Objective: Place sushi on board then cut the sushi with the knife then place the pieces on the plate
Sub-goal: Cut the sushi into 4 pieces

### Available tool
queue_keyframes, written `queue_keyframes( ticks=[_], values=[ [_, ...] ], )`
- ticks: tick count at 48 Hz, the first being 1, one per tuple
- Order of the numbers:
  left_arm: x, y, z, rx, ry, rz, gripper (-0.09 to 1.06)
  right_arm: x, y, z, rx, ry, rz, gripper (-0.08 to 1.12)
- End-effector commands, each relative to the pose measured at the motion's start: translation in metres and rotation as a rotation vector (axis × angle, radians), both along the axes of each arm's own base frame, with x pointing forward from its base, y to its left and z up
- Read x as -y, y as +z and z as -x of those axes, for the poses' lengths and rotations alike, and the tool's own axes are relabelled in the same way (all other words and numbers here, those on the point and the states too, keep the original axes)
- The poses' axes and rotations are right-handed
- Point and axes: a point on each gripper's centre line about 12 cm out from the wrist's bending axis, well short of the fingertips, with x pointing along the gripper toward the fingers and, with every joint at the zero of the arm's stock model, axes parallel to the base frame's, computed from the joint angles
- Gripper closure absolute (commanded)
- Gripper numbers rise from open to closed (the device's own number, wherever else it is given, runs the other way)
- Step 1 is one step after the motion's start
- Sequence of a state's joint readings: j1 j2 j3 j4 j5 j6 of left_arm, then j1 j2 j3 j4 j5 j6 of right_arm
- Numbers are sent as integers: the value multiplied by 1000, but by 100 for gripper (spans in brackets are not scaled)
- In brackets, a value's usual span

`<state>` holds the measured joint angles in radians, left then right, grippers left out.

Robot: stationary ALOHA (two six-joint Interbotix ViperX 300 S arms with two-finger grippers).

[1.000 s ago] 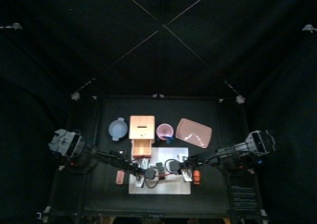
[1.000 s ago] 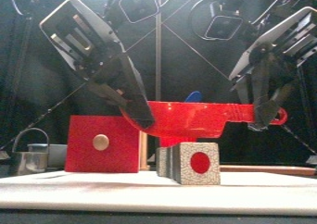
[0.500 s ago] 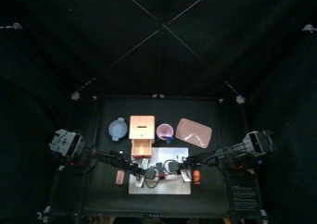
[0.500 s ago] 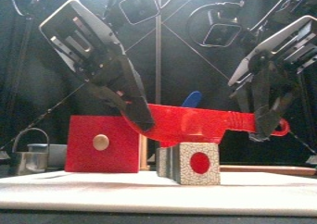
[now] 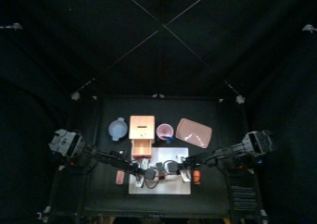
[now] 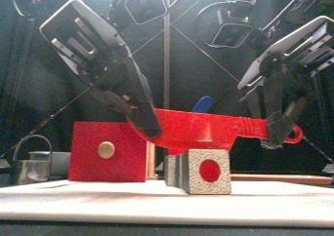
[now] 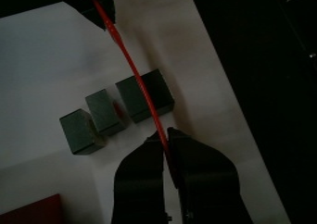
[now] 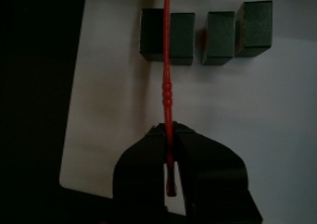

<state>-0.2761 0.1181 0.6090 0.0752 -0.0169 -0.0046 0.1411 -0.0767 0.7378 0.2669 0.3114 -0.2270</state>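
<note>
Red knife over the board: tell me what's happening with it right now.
Both arms hold the red knife level: the left hand is shut on its blade end, the right hand on its handle. It hangs just over the sushi, which lies as three dark green blocks on the white board. None is on the pink tray yet.

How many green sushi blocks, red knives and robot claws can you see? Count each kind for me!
sushi pieces: 3
red knife: 1
left gripper and right gripper: 2
Total: 6
</note>
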Motion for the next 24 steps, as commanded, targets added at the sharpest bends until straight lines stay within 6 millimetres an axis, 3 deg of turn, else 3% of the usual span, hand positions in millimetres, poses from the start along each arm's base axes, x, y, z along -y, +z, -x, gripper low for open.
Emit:
queue_keyframes(
  ticks=[1,24],
  values=[
    [1,24,-6,78,-14,5,67,9,30,-15,100,-27,-6,71],
    [1,18,-7,64,-10,4,67,8,25,-17,82,-33,-14,71]
  ],
)
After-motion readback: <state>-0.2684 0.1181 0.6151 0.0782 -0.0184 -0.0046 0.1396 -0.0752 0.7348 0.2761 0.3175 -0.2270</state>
